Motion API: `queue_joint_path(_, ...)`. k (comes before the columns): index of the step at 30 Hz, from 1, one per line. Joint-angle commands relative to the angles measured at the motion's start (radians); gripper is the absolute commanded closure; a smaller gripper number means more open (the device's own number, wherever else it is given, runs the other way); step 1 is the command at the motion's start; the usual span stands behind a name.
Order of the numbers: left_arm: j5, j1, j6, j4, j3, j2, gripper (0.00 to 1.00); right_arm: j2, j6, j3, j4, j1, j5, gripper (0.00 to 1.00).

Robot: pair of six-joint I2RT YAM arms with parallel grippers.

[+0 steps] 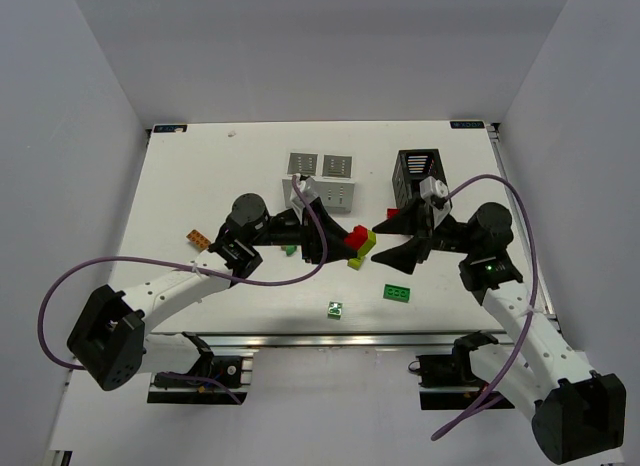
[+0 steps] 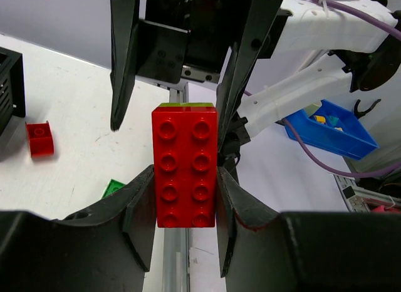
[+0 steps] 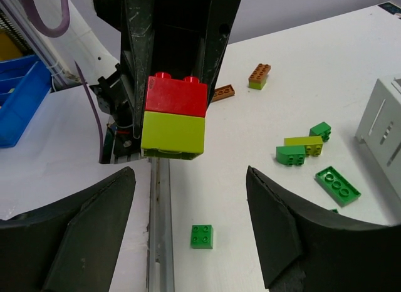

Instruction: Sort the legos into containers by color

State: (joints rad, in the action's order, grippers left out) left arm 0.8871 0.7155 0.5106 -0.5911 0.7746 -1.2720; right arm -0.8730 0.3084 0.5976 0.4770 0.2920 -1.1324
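Two small tags at the far corners of the tabletop were too small for me to read, and I could make out no lettering on the bricks.

My left claw was clamped on the long sides of a red brick. It was glossy, two studs wide and four long. A yellow-green brick of the same footprint was stuck flat against its underside. The pair hung in the air over the middle of the tabletop, on the near side of both boxes.

My right claw faced the pair from the right with its jaws spread wide, one finger on each side and neither pressing on the stack.

The white container was low and slotted and stood just beyond the left claw. The taller black container stood to its right, beyond the right claw.

Loose pieces lay on the tabletop:
- a small green square brick near the front edge
- a flat green plate to its right
- a small red brick near the black container
- a cluster of green and yellow-green bricks close to the white container
- two brown-topped bricks well off to the left

A blue bin holding small parts sat beyond the near edge of the tabletop.
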Motion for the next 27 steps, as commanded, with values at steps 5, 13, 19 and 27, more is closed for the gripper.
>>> queue_joint_path(5, 0.026, 0.002, 0.023, -0.055, -0.009, -0.013, 1.0, -0.015, 0.031, -0.007, 0.09, 0.038, 0.003, 0.26)
queue_joint_path(13, 0.021, 0.006, 0.014, -0.044, -0.008, -0.03, 1.0, -0.015, 0.051, -0.01, 0.123, 0.061, 0.006, 0.28)
queue_joint_path(19, 0.019, 0.009, 0.005, -0.032, -0.005, -0.033, 1.0, -0.017, 0.05, -0.013, 0.132, 0.061, 0.019, 0.31)
queue_joint_path(27, 0.016, 0.013, -0.007, -0.016, -0.001, -0.041, 1.0, -0.04, 0.093, -0.019, 0.212, 0.062, 0.0, 0.53)
